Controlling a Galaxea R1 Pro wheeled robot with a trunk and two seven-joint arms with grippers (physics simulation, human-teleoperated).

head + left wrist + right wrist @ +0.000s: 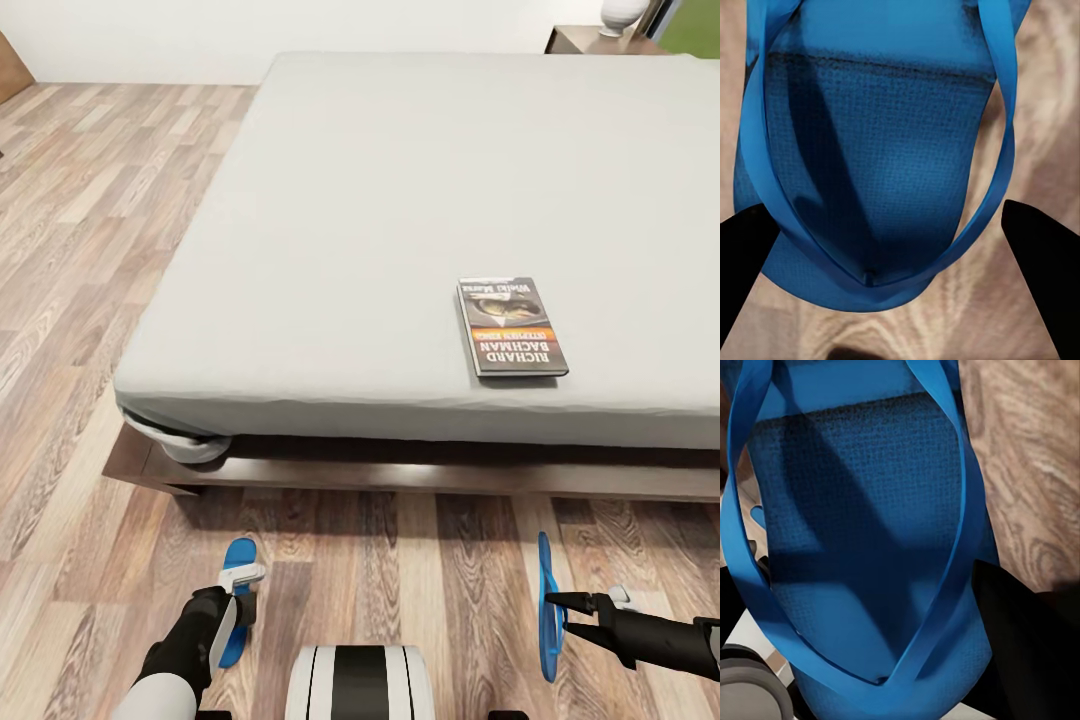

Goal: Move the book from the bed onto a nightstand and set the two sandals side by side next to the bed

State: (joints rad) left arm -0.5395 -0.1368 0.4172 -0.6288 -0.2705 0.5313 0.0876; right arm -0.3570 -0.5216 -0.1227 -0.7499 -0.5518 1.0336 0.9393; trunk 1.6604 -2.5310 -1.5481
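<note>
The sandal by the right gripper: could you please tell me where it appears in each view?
Head view: the sandal stands on edge at lower right, at the right gripper.
Right wrist view: it spans most of the picture, with its straps facing the camera.
Left wrist view: the blue one here is the other sandal.
Shared landmark: the wood-plank floor.

Matt pale grey cloth, smooth with faint creases at the edge, over the mattress of the bed [400,200]. Dark brown wood, slightly glossy, on its frame. Light-brown wood planks with visible grain across the floor [90,250]. Paper cover with a dull sheen on the book [511,326]. Finely pebbled, foam-like blue footbeds and smooth blue straps on both sandals [870,165] [862,532]. Matt black fingers [1042,255] on the left hand.
</note>
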